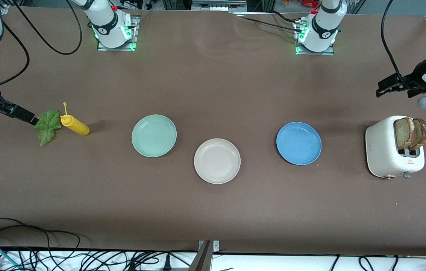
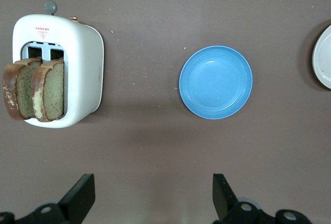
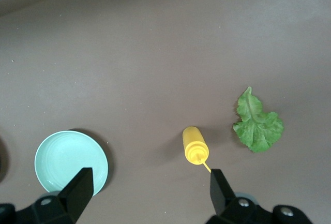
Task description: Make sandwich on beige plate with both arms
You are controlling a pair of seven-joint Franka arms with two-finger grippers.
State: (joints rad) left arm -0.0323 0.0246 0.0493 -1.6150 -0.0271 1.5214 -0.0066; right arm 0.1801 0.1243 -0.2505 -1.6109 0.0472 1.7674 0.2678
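The beige plate (image 1: 217, 160) lies empty mid-table, nearest the front camera of the three plates; its rim shows in the left wrist view (image 2: 323, 56). Two brown-crusted bread slices (image 1: 411, 133) (image 2: 36, 90) stand in a white toaster (image 1: 385, 150) (image 2: 83, 63) at the left arm's end. A green lettuce leaf (image 1: 48, 126) (image 3: 257, 123) lies flat at the right arm's end. My left gripper (image 1: 382, 87) (image 2: 152, 195) is open and empty, up over bare table beside the toaster. My right gripper (image 1: 26, 117) (image 3: 150, 193) is open and empty, up over the table beside the lettuce.
A yellow squeeze bottle (image 1: 74, 125) (image 3: 195, 145) lies next to the lettuce. A mint-green plate (image 1: 154, 135) (image 3: 70, 161) and a blue plate (image 1: 298, 143) (image 2: 215, 81) flank the beige plate, both empty. Cables hang along the table's front edge.
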